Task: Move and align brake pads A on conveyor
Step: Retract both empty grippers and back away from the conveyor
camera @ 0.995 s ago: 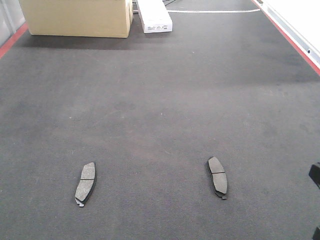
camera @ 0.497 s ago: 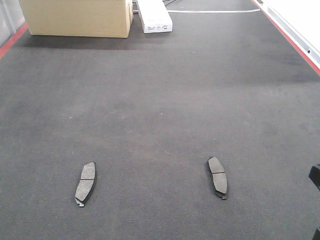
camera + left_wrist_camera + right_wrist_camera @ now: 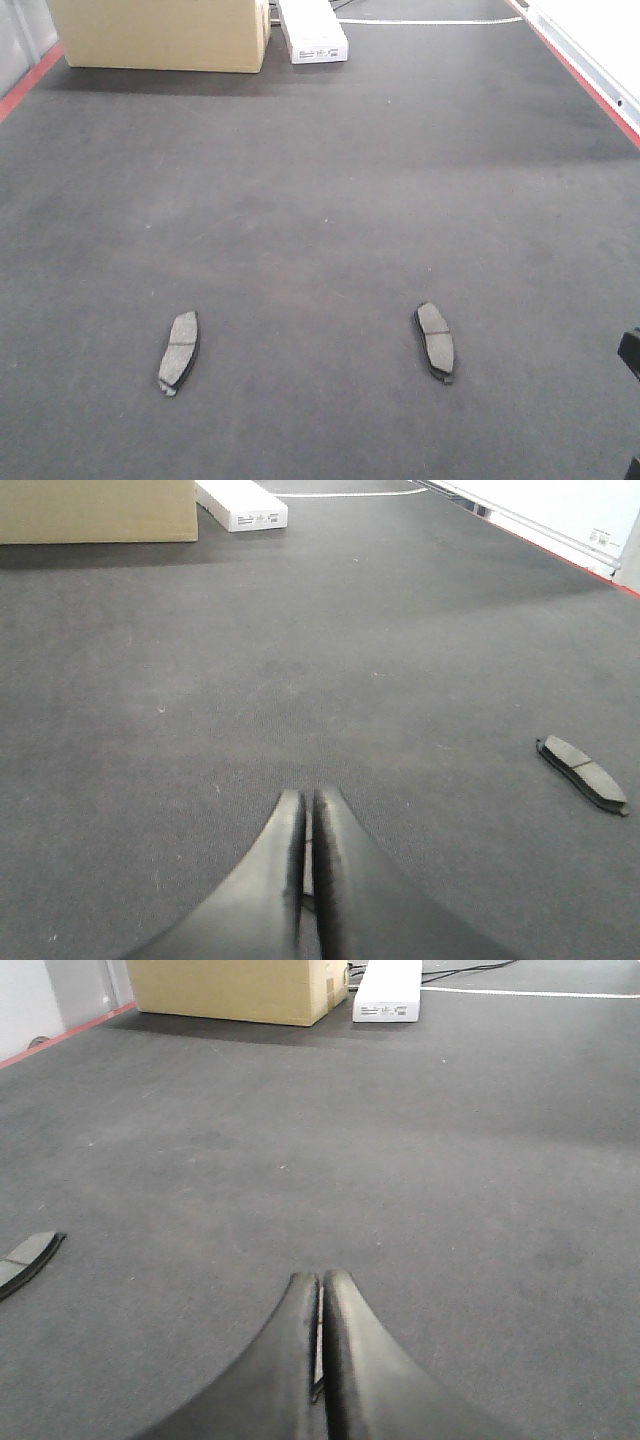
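Note:
Two brake pads A lie flat on the dark conveyor [image 3: 320, 200], both lengthwise. One pad [image 3: 179, 352] is at the near left, the other pad [image 3: 436, 341] at the near right. My left gripper [image 3: 308, 798] is shut with nothing in it, well above the belt, and a pad [image 3: 582, 773] lies off to its right. My right gripper [image 3: 322, 1278] is also shut and holds nothing. A pad [image 3: 25, 1260] shows at the left edge of the right wrist view. A black part of my right arm [image 3: 630, 352] pokes in at the front view's right edge.
A cardboard box [image 3: 160, 35] and a white carton [image 3: 312, 30] stand at the belt's far end. Red strips run along the left edge [image 3: 28, 82] and the right edge [image 3: 585, 75], with a white rail beyond the right one.
In the front view the pads and the boxes all sit slightly higher and farther than before, shifted together. Neither pad has changed its pose relative to the other.

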Available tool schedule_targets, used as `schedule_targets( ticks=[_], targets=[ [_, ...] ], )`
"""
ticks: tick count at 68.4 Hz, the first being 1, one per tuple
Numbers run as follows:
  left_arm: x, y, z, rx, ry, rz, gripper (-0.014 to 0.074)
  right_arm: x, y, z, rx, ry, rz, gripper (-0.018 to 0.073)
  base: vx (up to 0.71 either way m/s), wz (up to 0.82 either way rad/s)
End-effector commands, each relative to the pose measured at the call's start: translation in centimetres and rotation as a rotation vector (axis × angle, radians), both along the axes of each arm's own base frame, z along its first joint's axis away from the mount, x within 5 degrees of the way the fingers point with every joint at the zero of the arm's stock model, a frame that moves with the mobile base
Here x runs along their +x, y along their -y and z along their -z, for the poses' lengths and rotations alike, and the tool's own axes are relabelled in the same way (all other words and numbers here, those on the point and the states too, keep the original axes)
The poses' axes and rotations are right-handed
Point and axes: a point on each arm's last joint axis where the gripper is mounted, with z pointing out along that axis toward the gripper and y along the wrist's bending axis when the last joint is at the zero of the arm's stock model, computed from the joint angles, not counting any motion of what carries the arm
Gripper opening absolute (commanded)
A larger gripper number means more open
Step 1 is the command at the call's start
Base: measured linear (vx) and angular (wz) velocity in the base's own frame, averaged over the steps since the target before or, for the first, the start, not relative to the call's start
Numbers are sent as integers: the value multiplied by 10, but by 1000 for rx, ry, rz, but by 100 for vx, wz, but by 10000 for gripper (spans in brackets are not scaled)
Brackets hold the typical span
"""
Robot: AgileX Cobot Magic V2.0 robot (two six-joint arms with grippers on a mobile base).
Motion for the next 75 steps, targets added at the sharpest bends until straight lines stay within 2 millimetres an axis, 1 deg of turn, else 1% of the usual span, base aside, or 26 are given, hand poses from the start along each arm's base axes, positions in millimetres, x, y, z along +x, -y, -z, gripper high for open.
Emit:
schedule_targets(
  ticks=[1,44,75],
  targets=[
    [2,0,-12,-34,73,-7,-7,1,0,-15,9,97,1,-10,-10,3],
    [2,0,-12,-34,73,-7,-7,1,0,-15,9,97,1,-10,-19,2],
    [2,0,-12,-34,73,-7,-7,1,0,-15,9,97,1,-10,-26,-10]
  ],
)
